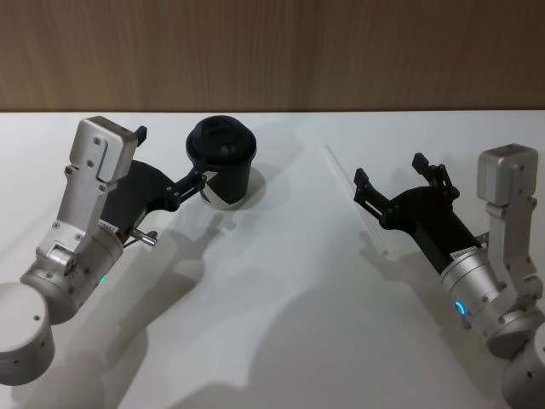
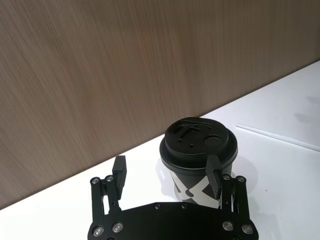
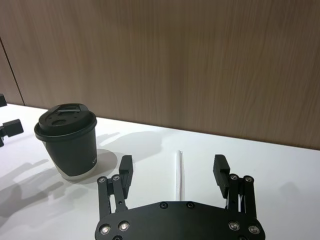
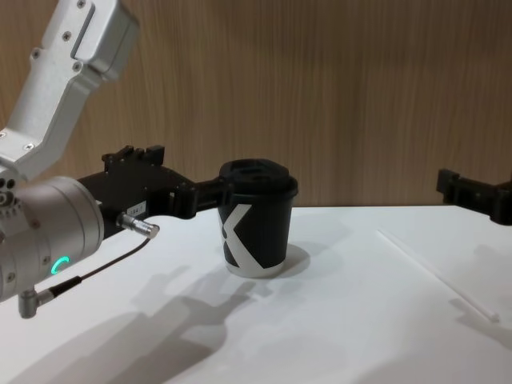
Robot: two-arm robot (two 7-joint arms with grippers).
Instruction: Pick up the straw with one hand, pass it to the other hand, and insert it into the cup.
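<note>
On the table (image 1: pixel 281 324), 2 o'clock | pick-up step, I reckon: right gripper (image 1: pixel 390 172) hovers over the straw (image 1: pixel 339 169), jaws apart | left gripper (image 1: pixel 170 153) spread beside the cup (image 1: pixel 223 162) (11 o'clock) | next: lower, straddle, pinch.

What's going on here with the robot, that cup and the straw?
Nothing is held yet. The straw lies flat on the table. The right gripper hovers over it, open, lined up as if to pick it up. The left gripper, also open, sits at the cup, one finger close against its side; I cannot tell whether it touches. The cup stands upright with its lid on.
</note>
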